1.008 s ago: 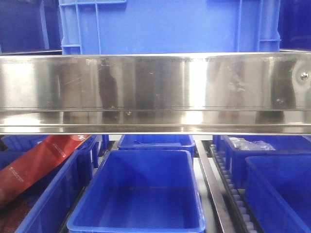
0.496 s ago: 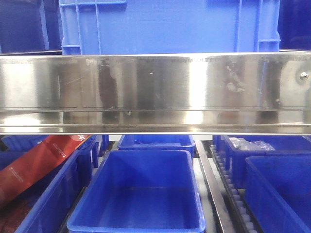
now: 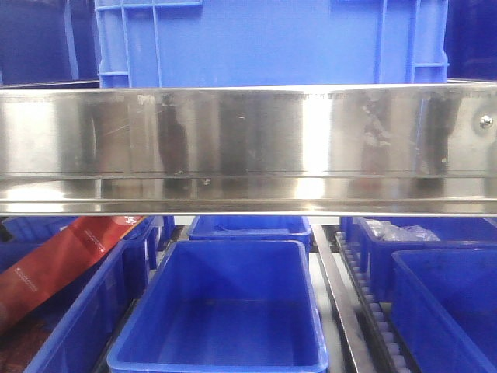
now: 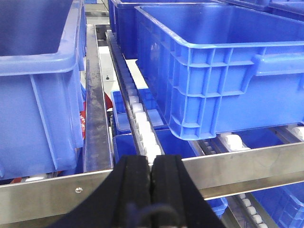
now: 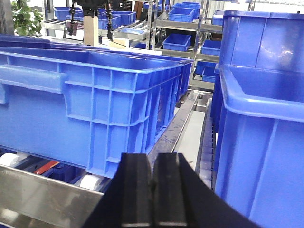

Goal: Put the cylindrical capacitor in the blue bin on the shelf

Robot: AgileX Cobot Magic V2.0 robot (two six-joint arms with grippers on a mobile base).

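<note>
- Left gripper point(image 4: 152, 178): pads pressed flush together, nothing visible between them; poised just above the steel front rail point(image 4: 247, 164) of the shelf, beside a large blue crate point(image 4: 213, 71)
- Right gripper point(image 5: 153, 183): pads likewise closed flat against each other, no object seen between them; held at the same tier, between two tall blue crates, one at left point(image 5: 85, 109)
- Cylindrical capacitor: not found in any view; not on the rails, not in the empty blue bin point(image 3: 225, 311) on the lower tier, not visibly pinched in either gripper. Location cannot be told
- Risk 1: closing the task without a part in hand. Cause: both pairs of pads look empty, so any release over a bin would likely drop nothing
- Risk 2: if a very small part does sit hidden between closed pads, loss through the gaps between the white rollers point(image 4: 142, 123) or between crates. Cause: grippers standing over rail and roller track, not over a bin opening
- Risk 3: collision with shelf steel or crate walls. Cause: tight clearance on both sides of each wrist
- Risk 4: wrong bin. Cause: many near-identical blue containers; one at lower left already holds a red packet point(image 3: 54, 268)
</note>
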